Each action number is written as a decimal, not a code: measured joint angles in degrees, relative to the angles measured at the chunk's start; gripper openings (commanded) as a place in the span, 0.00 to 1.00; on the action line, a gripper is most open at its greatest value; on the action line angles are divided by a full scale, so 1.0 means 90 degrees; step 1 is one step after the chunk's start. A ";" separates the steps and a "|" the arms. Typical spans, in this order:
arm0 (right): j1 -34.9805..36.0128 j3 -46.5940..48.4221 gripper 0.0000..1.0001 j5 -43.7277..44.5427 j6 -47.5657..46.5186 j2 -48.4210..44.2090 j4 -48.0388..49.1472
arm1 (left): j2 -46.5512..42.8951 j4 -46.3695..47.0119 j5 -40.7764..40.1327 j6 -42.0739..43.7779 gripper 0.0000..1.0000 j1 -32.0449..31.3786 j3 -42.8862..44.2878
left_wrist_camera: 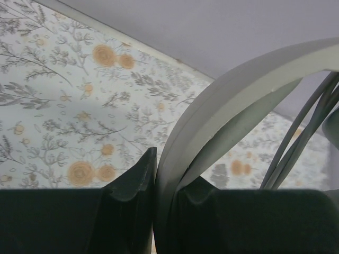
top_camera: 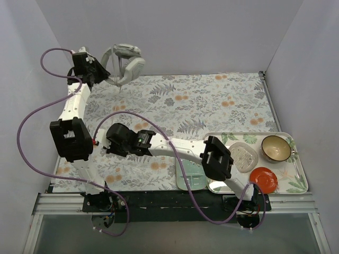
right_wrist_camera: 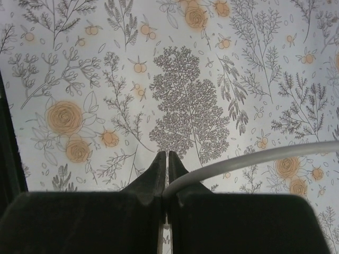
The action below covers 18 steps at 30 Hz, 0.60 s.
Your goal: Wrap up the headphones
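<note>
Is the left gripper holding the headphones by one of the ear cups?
No, the left gripper is shut on the wide headband of the headphones, which passes straight between its jaws.

Overhead view looks down; wrist views sit close above the tablecloth [top_camera: 212,100].

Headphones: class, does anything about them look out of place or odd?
Yes. The headphones are held aloft at the far-left corner, pinched by the headband in the left tool. Their cord strands run taut across the headphones, only partly wrapped.
</note>
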 measured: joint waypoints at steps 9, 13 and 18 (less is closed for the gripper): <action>-0.0024 -0.0347 0.01 -0.0044 -0.0168 -0.1052 -0.0799 | -0.0444 0.1673 -0.2237 0.2705 0.00 -0.1173 -0.2448; -0.0304 -0.0197 0.01 0.0257 -0.0219 -0.1693 -0.1139 | -0.0758 0.2395 -0.2679 0.3854 0.00 -0.1593 -0.3427; -0.1015 0.0078 0.01 0.0520 -0.0233 -0.2050 -0.1406 | -0.1134 0.3138 -0.2863 0.4823 0.00 -0.1970 -0.4138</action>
